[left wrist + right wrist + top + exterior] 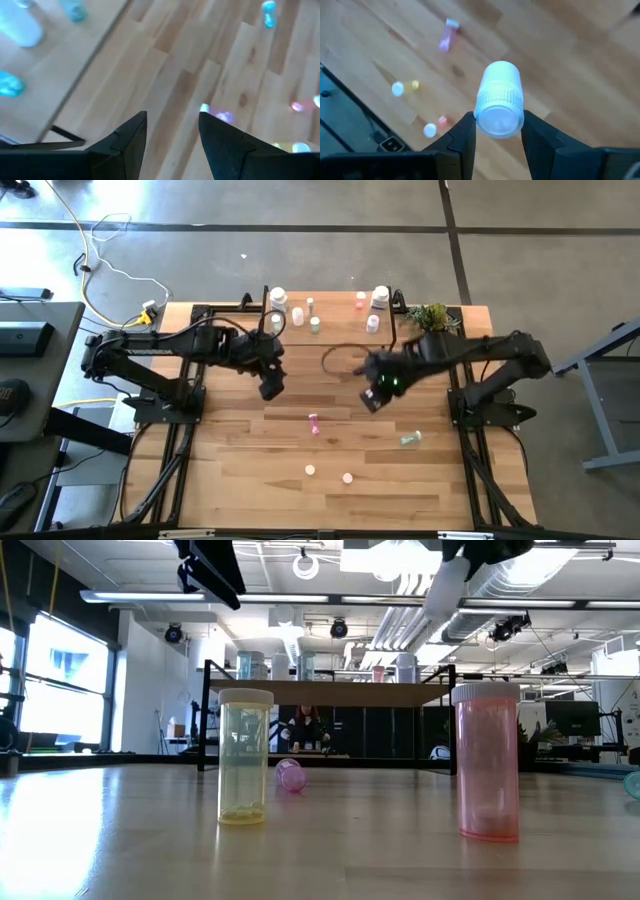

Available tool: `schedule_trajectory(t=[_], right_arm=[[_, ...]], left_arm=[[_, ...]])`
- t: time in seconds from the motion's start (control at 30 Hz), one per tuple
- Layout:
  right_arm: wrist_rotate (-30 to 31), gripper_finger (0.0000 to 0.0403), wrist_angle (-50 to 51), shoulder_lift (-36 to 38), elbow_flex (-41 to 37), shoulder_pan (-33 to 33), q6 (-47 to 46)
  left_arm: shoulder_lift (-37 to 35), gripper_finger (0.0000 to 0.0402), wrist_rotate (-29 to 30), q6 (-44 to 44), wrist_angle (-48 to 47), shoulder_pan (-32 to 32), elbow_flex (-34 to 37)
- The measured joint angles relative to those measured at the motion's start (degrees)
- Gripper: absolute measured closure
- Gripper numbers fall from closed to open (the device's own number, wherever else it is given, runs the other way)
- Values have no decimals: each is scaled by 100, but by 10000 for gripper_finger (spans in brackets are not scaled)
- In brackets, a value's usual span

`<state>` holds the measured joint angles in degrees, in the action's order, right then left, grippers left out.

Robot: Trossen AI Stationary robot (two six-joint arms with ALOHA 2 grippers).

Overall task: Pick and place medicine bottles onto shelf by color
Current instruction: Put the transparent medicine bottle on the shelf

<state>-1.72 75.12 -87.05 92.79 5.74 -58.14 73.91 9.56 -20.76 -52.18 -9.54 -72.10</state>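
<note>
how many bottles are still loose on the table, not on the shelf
4: a pink bottle lying mid-table, a green one lying toward the right, a yellow one and a pink one standing near the front. The arms could hide more.

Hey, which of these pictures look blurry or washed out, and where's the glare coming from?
Left wrist view: soft throughout, the bottles on the shelf smeared pale blue. Right wrist view: the white bottle in the right pincer is bleached bright, table bottles fuzzy. Low view: window and ceiling lights glare, backlighting the yellow bottle and pink bottle. High view: evenly lit.
</note>
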Motion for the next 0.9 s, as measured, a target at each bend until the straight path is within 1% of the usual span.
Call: schedule_trajectory(t=[0.17,0.3,0.57,0.73,0.9], right_arm=[[0,289,73,-2,312,-841,1116],[0,289,59,-2,582,-1462,1933],[19,289,-58,-2,1145,-2343,3358],[173,289,-412,-2,1412,-2822,4049],[173,289,-921,-2,1606,-3197,4365]], left_arm=[[0,234,-4,200,55,-401,0],[0,234,-7,311,381,-718,0],[0,234,2,510,1206,-1273,0],[0,234,2,502,1485,-1424,0],[0,234,2,497,1540,-1447,0]])
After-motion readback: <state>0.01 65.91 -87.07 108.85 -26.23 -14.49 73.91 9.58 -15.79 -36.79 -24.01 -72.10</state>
